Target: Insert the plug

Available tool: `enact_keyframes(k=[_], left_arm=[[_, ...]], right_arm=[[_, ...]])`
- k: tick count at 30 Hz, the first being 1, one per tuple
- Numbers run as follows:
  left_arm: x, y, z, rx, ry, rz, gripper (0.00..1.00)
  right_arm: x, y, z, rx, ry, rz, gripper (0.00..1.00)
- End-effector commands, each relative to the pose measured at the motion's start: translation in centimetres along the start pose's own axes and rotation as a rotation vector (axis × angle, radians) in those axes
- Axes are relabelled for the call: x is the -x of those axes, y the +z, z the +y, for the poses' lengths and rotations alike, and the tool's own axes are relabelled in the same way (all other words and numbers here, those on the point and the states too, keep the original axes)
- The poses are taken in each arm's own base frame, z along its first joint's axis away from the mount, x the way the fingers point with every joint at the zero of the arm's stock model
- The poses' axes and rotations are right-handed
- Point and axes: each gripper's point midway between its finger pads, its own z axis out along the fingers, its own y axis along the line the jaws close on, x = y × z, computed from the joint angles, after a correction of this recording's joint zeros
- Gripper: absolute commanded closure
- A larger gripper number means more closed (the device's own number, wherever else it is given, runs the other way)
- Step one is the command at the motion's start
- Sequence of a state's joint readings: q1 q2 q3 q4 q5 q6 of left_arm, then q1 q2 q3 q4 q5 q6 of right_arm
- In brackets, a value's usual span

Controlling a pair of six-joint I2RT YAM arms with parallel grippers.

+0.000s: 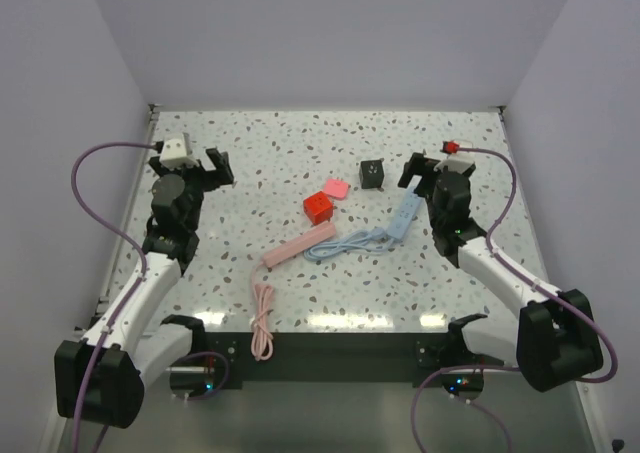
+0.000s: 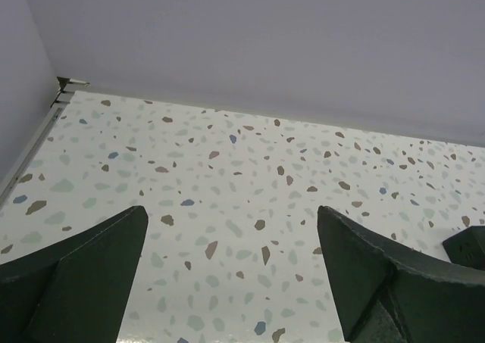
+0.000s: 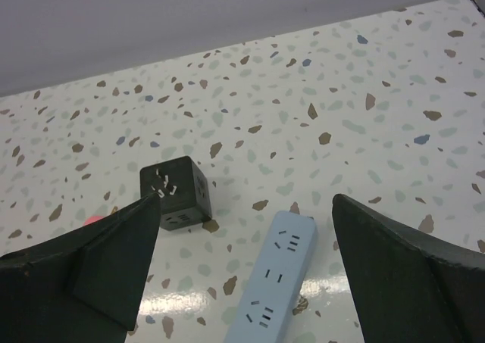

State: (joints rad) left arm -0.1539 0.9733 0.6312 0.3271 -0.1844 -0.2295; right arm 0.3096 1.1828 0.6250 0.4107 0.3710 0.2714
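Spreading beneath both arms, the white table (image 1: 300,138) is flecked with brown, grey and blue chips and is glossy enough to mirror the lights along its near edge. Pale lavender walls (image 1: 320,33) close it in at the back and on both sides

The left end effector (image 2: 231,226) hangs with its fingers spread wide and nothing between them. Ahead of it there is only bare speckled surface up to the back wall, with the left wall and corner close on its left. The right end effector (image 3: 242,207) is likewise spread wide and holds nothing; open surface runs from it to the back wall, and the right-hand corner lies off to its right

Everything else lies between the two arms. A blue power strip (image 1: 405,213) lies flat just below and in front of the right end effector, in line with the gap between its fingers, sockets up. A black socket cube (image 1: 372,174) stands just beyond its left fingertip, apart from the strip. Further to its left sit a pink square block (image 1: 336,187) and a red cube (image 1: 318,207), close together. The blue cable (image 1: 350,245) loops back from the strip toward a pink power strip (image 1: 300,245), whose pink cable (image 1: 263,318) trails to the table's near edge. The plugs on both cables are too small to make out
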Motion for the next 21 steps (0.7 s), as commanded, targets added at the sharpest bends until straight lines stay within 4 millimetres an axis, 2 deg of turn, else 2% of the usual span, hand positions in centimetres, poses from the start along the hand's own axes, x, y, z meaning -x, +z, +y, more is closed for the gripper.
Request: enact_keyframes(k=[1, 5, 11, 13, 15, 16, 17, 18, 19, 20, 21], left_arm=[[2.3, -0.1, 0.2, 0.038, -0.076, -0.071, 0.00], [2.2, -0.1, 1.2, 0.106, -0.139, -0.071, 0.00], [1.7, -0.2, -0.1, 0.009, -0.074, -0.083, 0.00], [1.4, 0.1, -0.5, -0.014, -0.064, -0.074, 0.00], [0.7, 0.5, -1.0, -0.034, -0.056, -0.044, 0.00], [0.9, 0.6, -1.4, -0.048, -0.053, -0.042, 0.00], [0.7, 0.7, -1.7, -0.059, -0.051, -0.034, 0.00], [0.6, 0.7, -2.6, -0.087, -0.052, -0.031, 0.00], [0.5, 0.7, -3.0, -0.102, -0.049, -0.031, 0.00], [0.4, 0.7, -3.5, -0.116, -0.045, -0.032, 0.00], [0.2, 0.8, -4.2, -0.135, -0.042, -0.028, 0.00]], right_arm=[[2.2, 0.2, 1.3, 0.035, 0.003, -0.043, 0.01], [2.3, 0.2, 1.4, 0.039, 0.001, -0.040, 0.01], [1.8, 0.8, 2.5, 0.082, -0.032, -0.018, 0.01], [0.1, 1.5, 3.9, 0.118, -0.066, 0.036, 0.01], [-0.3, 2.2, 5.5, 0.157, -0.073, 0.061, 0.01], [-2.3, 3.1, 5.5, 0.147, -0.086, 0.121, 0.01], [-1.9, 3.7, 6.1, 0.149, -0.086, 0.124, 0.01], [-2.4, 4.1, 6.5, 0.153, -0.095, 0.144, 0.01], [-4.5, 4.8, 6.4, 0.141, -0.118, 0.203, 0.01], [-4.3, 5.4, 7.0, 0.144, -0.121, 0.203, 0.01], [-5.0, 5.8, 7.3, 0.145, -0.129, 0.215, 0.01]])
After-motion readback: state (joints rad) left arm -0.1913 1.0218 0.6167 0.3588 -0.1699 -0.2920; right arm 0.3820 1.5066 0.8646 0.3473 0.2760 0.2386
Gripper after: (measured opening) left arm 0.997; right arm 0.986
